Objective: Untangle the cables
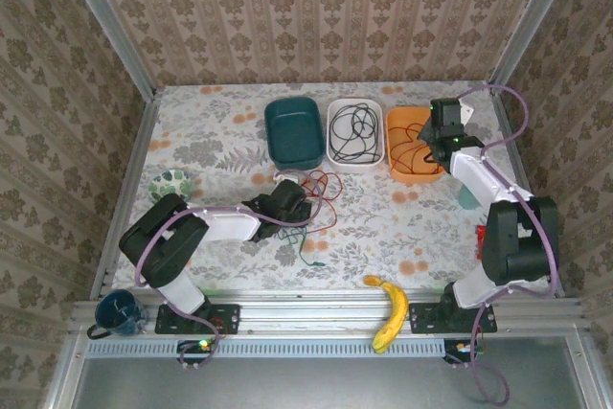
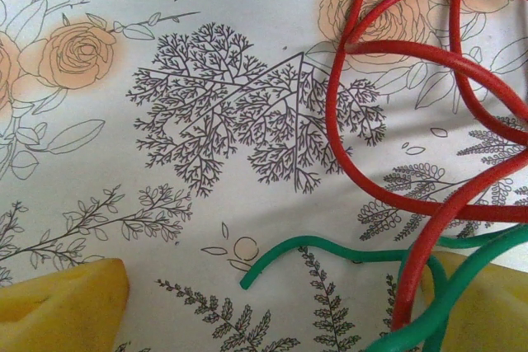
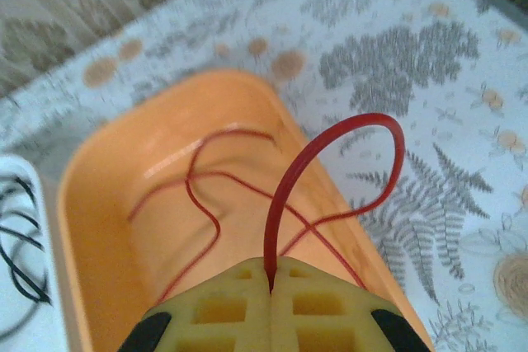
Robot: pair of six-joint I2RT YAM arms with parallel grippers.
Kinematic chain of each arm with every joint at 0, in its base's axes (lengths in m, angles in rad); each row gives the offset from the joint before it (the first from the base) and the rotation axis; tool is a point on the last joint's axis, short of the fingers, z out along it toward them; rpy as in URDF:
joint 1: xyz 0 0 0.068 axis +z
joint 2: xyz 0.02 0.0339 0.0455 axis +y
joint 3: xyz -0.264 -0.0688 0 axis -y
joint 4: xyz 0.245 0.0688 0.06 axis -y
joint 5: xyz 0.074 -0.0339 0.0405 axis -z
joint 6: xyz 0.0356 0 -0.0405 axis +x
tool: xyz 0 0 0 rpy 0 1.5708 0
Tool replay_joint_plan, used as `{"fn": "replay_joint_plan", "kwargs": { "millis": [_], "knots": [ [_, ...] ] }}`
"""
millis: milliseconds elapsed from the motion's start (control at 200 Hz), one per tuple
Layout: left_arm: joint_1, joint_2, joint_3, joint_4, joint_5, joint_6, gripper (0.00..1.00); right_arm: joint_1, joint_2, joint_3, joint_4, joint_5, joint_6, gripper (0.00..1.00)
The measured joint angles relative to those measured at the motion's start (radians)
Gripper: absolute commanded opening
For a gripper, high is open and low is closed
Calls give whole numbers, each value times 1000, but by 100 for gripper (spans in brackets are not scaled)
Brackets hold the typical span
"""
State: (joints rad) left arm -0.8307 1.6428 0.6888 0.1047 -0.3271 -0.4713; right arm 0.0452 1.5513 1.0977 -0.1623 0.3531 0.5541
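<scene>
We log a floral table (image 1: 220,131); at its back a row of bins: teal (image 1: 292,136), white (image 1: 356,163), orange (image 1: 395,136). Right gripper (image 3: 271,274), above the orange bin, pinched tight on a red cable (image 3: 330,150) that arches up from its pads (image 3: 322,302) and trails into the bin. Left gripper (image 2: 272,311), low over the table centre, fingers (image 2: 58,311) spread wide, a green cable (image 2: 330,245) and a second red cable (image 2: 396,51) lying on the table between them. Black cable (image 1: 352,131) coiled in the white bin. Banana (image 1: 391,313) at the near edge.
</scene>
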Motion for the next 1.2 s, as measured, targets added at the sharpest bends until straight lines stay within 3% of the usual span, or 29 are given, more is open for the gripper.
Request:
{"fn": "replay_joint_plan", "kwargs": {
  "millis": [380, 625, 710, 785, 870, 1020, 1200],
  "knots": [
    [0, 0, 0, 0, 0, 0, 93, 13, 54, 61, -21, 84, -80, 1],
    [0, 5, 4, -1, 0, 0, 93, 61, 124, 59, -59, 0, -167, 3],
    [0, 6, 6, -3, 0, 0, 93, 68, 131, 58, -63, -70, -190, 10],
    [0, 6, 6, -5, 0, 0, 93, 70, 141, 58, -65, -135, -209, 30],
    [0, 6, 6, -5, 0, 0, 93, 70, 158, 58, -75, -185, -225, 40],
    [-1, 5, 6, -5, -3, 0, 93, 70, 170, 59, -98, -200, -234, 47],
    [-1, -2, 6, -8, -11, 0, 93, 70, 150, 58, -100, -124, -229, 48]
  ]
}}
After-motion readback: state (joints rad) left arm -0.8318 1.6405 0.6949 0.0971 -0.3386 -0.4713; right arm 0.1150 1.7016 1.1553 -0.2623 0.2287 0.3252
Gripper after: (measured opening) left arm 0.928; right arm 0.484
